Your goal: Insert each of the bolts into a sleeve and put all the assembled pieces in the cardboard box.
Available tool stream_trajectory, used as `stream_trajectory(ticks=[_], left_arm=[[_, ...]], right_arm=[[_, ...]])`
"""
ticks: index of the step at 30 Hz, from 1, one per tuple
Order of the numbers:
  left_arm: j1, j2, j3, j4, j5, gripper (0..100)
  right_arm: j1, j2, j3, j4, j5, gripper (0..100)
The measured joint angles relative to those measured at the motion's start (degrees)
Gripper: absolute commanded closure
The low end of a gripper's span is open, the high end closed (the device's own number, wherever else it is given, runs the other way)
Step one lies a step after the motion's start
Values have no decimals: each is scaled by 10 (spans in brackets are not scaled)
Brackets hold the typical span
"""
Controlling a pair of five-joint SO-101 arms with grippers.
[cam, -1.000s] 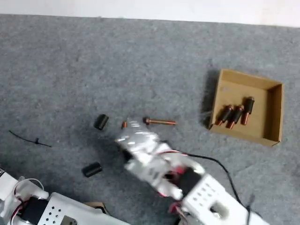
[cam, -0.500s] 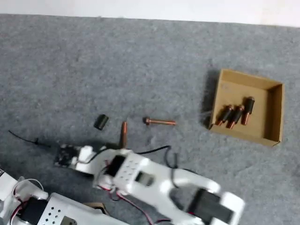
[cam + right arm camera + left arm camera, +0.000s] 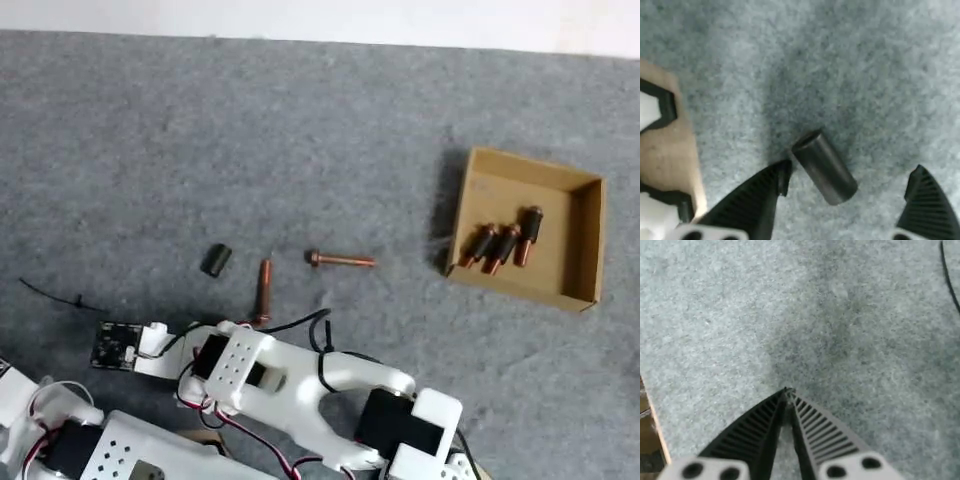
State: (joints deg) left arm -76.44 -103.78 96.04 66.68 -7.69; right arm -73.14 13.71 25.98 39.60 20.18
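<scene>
R gripper (image 3: 851, 172) hangs over a black sleeve (image 3: 825, 167) lying on the bench (image 3: 150, 130), lower left in high view, fingers spread either side, prob. lined up for a grab. L gripper (image 3: 788, 392) fingers pressed together, holding nothing. Bolts (image 3: 263, 290) + 2nd sleeve (image 3: 215, 260) lie loose mid-frame. Cardboard box (image 3: 585, 240) at right has three assembled pieces (image 3: 500, 243).

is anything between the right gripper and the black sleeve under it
Nothing visible does. In the right wrist view the sleeve lies on bare carpet between the open fingers of the right gripper, nearer one finger.
</scene>
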Motion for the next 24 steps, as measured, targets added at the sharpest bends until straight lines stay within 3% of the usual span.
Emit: stream_trajectory(ticks=[6, 16, 24], left_arm=[[0, 0, 0, 0, 0, 993], [0, 0, 0, 0, 0, 993], [0, 0, 0, 0, 0, 993]], right_arm=[[0, 0, 0, 0, 0, 998], [7, 4, -18, -2, -1, 994], [74, -154, 48, -2, -1, 994]])
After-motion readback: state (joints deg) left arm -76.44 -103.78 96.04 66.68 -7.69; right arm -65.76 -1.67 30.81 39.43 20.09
